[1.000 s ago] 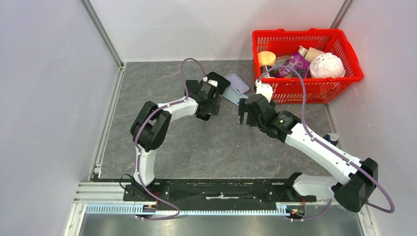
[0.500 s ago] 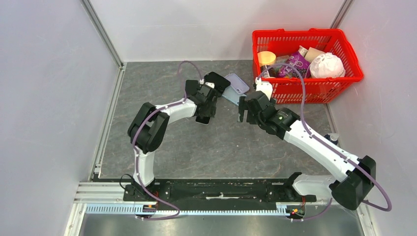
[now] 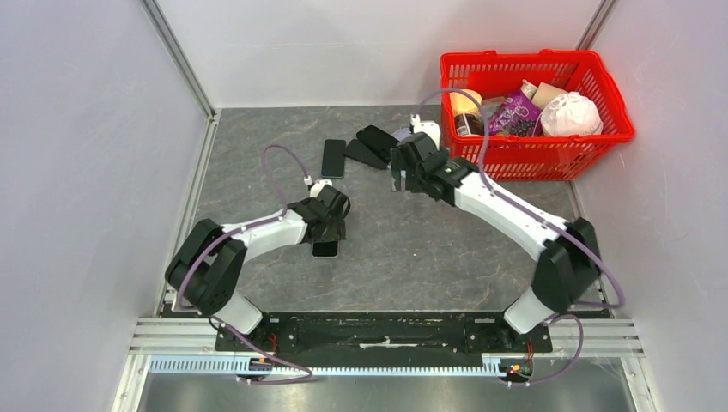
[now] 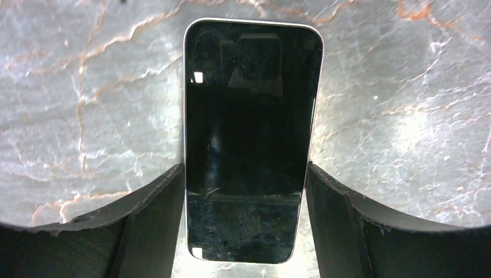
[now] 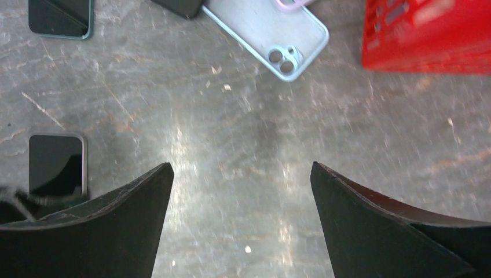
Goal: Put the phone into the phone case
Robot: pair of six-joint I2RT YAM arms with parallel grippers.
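Observation:
A black-screened phone (image 4: 249, 116) with a pale edge sits between the fingers of my left gripper (image 4: 245, 168), which touch its two long sides. In the top view this phone (image 3: 324, 249) sticks out of the left gripper (image 3: 326, 233) low over the left-middle of the floor. A light blue phone case (image 5: 266, 35) with a camera cutout lies flat at the far side. My right gripper (image 5: 241, 165) is open and empty, hovering just near of that case. In the top view the right gripper (image 3: 397, 180) and arm hide the case.
A dark phone (image 3: 333, 158) and black flat items (image 3: 371, 146) lie at the far middle. A lilac case edge (image 5: 292, 3) shows beyond the blue case. A red basket (image 3: 549, 154) with several items stands at the far right. Grey walls close off both sides.
My left gripper has carried the phone from the far middle, beside the cases, toward the near left. My right arm has swung left and farther away, over the cases.

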